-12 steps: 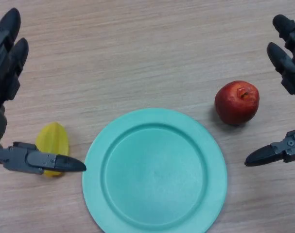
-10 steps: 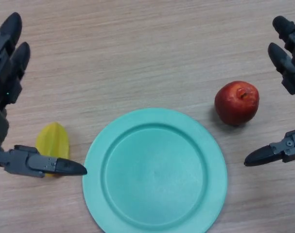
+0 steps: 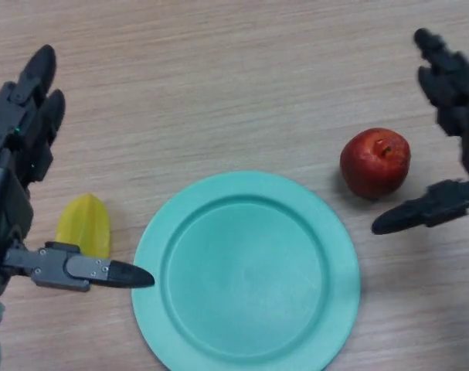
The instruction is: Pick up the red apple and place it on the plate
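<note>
A red apple [image 3: 375,163] sits on the wooden table, just right of and slightly beyond the teal plate [image 3: 246,270]. My right hand [image 3: 450,100] is open to the apple's right, fingers stretched beyond it and thumb at its near right, not touching it. My left hand [image 3: 22,154] is open at the left edge, its thumb reaching toward the plate's left rim.
A yellow star fruit [image 3: 83,226] lies on the table left of the plate, between my left hand's fingers and thumb. The wooden table [image 3: 219,77] extends beyond the plate.
My right hand has moved left toward the apple, its thumb now close to the apple's near right. My left hand has shifted slightly right and down. The apple has not moved.
</note>
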Available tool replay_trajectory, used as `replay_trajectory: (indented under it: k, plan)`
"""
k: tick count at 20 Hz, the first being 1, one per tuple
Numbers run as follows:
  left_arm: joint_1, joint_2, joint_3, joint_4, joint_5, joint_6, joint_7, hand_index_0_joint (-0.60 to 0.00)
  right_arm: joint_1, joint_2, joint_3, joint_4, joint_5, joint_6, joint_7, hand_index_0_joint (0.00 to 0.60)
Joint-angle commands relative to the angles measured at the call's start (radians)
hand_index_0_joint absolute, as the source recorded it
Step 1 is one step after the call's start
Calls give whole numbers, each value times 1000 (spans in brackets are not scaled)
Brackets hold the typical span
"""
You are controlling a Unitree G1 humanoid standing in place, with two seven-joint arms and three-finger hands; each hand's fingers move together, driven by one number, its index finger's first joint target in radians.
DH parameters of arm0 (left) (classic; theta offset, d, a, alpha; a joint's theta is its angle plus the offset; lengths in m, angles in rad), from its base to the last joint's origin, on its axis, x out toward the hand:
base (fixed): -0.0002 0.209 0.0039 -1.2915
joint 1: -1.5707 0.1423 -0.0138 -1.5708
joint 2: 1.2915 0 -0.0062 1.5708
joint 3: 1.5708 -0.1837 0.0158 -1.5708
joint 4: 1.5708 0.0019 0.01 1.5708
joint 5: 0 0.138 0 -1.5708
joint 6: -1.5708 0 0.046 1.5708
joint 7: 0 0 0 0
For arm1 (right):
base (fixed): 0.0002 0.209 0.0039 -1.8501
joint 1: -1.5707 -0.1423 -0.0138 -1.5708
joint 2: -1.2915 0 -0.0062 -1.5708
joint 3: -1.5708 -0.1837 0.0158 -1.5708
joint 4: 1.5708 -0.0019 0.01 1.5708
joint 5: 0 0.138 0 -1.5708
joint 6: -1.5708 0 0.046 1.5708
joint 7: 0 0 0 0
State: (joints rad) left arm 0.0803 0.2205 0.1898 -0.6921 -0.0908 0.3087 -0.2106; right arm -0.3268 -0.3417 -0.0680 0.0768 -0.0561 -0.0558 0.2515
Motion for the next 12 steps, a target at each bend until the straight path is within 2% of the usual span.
replay_trajectory:
  k: [1,2,4,5,6,7,10,12]
  plan:
    - [-3,17,66,-67,-21,-144,20,0,-112,-14,-18,112,-56,-213,-57,0]
    - [0,16,71,-66,-20,-148,22,0,-133,-16,-7,173,-114,-221,-80,0]
    - [5,16,75,-64,-15,-158,23,0,-157,-19,1,240,-179,-235,-114,200]
    - [12,14,80,-60,-9,-173,21,0,-179,-22,7,300,-232,-247,-150,349]
    - [19,12,87,-58,-6,-186,18,0,-202,-27,14,360,-288,-260,-190,450]
    - [35,6,110,-60,-5,-204,15,0,-267,-34,21,502,-409,-287,-296,598]
    - [55,-2,129,-62,-6,-226,6,0,-263,-27,24,467,-409,-277,-303,600]
    - [67,-8,144,-69,-14,-224,0,0,-236,-7,16,367,-368,-245,-275,600]
